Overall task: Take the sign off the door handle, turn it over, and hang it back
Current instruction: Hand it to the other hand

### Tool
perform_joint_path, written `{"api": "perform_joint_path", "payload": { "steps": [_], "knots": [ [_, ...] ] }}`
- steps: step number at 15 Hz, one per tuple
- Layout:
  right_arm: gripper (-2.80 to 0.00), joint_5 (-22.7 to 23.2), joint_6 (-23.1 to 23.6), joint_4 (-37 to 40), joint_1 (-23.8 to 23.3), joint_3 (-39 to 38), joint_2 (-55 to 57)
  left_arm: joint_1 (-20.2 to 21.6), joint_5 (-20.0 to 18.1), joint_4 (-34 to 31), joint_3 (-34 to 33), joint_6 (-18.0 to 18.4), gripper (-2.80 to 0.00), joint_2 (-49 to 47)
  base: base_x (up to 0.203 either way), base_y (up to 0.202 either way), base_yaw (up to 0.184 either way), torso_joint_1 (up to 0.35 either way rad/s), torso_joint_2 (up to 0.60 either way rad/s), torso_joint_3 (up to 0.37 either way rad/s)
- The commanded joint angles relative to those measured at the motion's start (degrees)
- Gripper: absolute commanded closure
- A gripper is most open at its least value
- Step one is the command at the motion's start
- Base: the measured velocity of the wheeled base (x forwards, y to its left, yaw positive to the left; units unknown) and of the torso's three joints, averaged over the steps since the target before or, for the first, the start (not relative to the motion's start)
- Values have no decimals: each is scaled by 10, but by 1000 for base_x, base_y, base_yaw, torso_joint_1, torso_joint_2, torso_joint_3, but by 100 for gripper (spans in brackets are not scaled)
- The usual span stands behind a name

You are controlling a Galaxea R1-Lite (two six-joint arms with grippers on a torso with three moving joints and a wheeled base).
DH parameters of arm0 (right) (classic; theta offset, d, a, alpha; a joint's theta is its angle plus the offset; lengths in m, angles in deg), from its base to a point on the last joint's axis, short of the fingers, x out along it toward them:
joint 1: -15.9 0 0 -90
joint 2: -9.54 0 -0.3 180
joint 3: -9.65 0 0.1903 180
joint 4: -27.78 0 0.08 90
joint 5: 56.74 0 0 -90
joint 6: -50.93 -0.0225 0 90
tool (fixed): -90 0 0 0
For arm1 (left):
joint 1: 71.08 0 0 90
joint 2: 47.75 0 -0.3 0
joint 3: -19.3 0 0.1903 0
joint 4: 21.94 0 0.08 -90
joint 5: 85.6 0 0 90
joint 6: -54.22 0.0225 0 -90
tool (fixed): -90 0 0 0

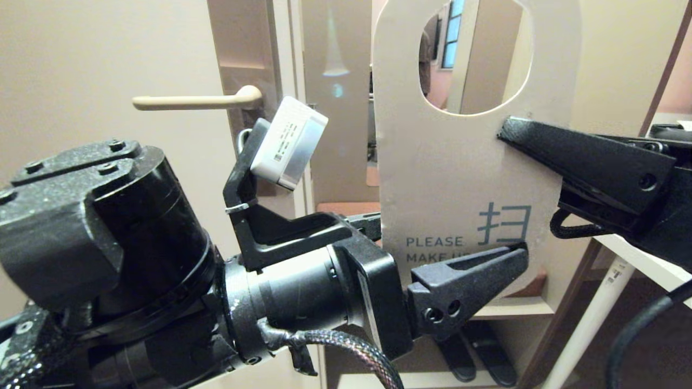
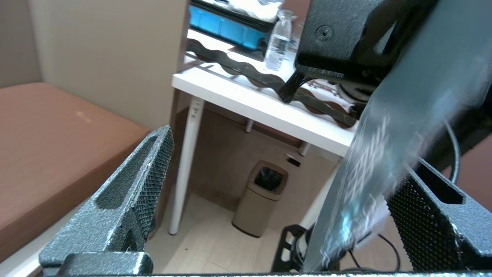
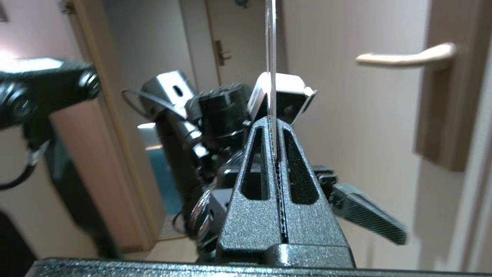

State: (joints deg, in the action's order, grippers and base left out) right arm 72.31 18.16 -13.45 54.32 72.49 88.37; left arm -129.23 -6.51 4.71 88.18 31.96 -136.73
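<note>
Now right gripper [image 1: 505, 129] pinches sign [image 1: 448, 178], white face showing. Left gripper [image 1: 459, 243], fingers spread, straddles its lower edge; door handle [image 1: 197, 100] at ten o'clock.

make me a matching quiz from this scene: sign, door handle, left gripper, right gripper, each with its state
Things:
1. sign
2. door handle
3. left gripper
4. right gripper

States:
A. jaws open either side of the sign's lower end
B. bare, nothing hanging on it
C. shut on the sign's edge beside the hole
D. off the handle, white face toward the head camera

Pairs: 1-D, 2-B, 3-A, 4-C
</note>
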Motion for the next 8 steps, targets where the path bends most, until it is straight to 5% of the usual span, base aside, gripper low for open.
{"api": "perform_joint_path", "payload": {
  "steps": [1,8],
  "knots": [
    [0,2,-2,-4,14,-11,-10,-6,-1,3,-1,-2,-280,-1,0,0,0,0,0,0],
    [0,2,3,-4,19,-22,-18,-10,-1,37,-32,-1,-280,3,0,0,0,0,0,0]
  ]
}}
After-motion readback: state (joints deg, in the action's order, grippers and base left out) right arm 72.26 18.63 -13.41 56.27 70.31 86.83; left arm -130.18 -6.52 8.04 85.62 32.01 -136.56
